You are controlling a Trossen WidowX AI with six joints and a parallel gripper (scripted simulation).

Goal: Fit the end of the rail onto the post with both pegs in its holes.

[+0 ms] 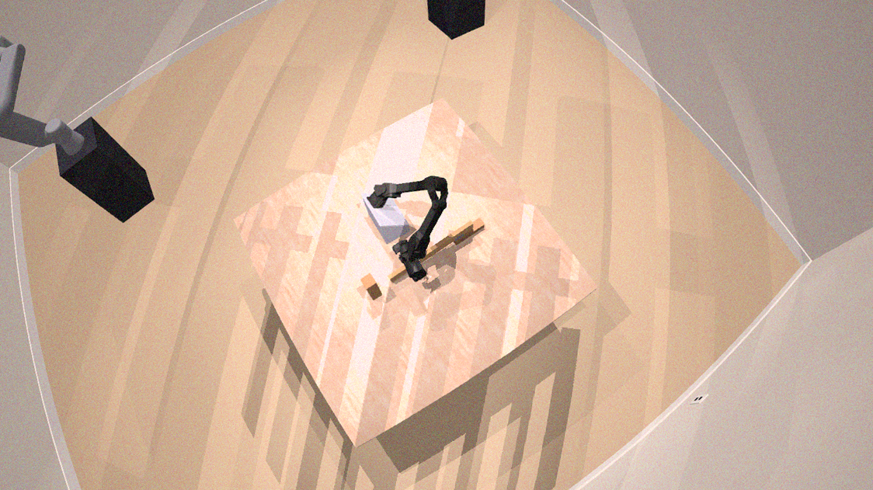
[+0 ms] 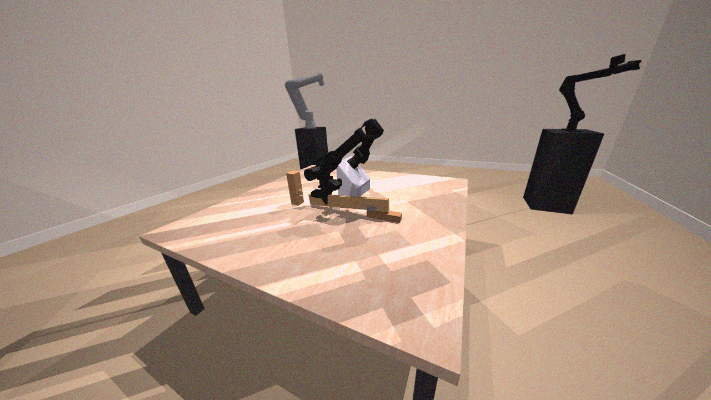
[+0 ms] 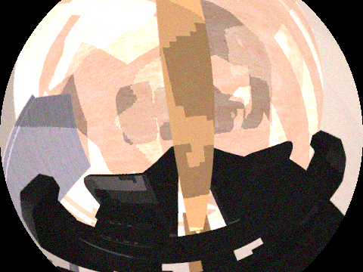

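Observation:
The long wooden rail (image 1: 441, 245) (image 2: 357, 203) (image 3: 190, 87) has its far end in the bracket (image 2: 371, 208) on the footboard block (image 2: 391, 217) (image 1: 479, 224). My gripper (image 2: 325, 198) (image 3: 184, 148) is shut on the rail close to its near end, one finger on each side. The near end is low over the table; whether it touches the table is too small to tell. The post (image 2: 293, 188) (image 1: 370, 285) stands upright beyond that end, across a small gap. Its pegs (image 2: 300, 193) point toward the rail and are outside it. The holes in the rail's end are hidden.
The pale angular base block (image 1: 385, 221) (image 2: 354, 180) (image 3: 45, 151) under my arm stands beside the rail. The table's edge (image 2: 298, 300) is toward the exterior view. Two other arms stand on black pedestals (image 2: 561, 169) (image 2: 312, 146) off the table.

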